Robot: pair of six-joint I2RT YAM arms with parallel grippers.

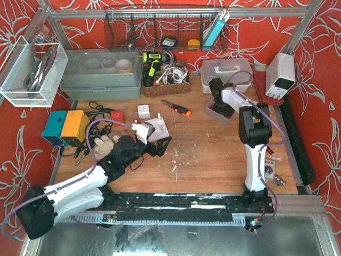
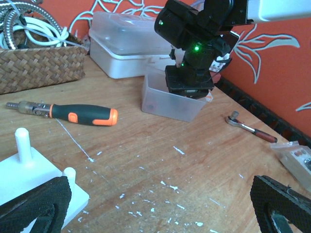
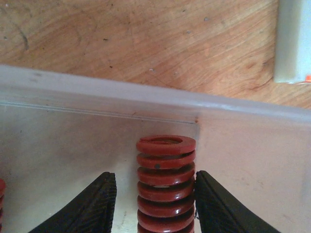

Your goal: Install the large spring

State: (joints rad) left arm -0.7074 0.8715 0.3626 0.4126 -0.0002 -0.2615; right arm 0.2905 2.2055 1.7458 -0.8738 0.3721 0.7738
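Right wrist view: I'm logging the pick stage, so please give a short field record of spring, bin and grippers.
spring: red, in the clear bin
right gripper: open, fingers straddling the spring, one apart from it
left gripper: open, empty, near the white peg fixture
stage: spring not yet gripped; visible pegs bare

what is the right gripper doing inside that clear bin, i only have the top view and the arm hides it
observer: the right gripper has its fingers on either side of a red metal coil spring in the translucent plastic bin.
operator: clamped on it yet
observer: not visibly. A gap shows beside one finger, while the other finger touches the coils.
operator: any more springs in there
observer: yes, part of another red coil shows at that view's left edge.
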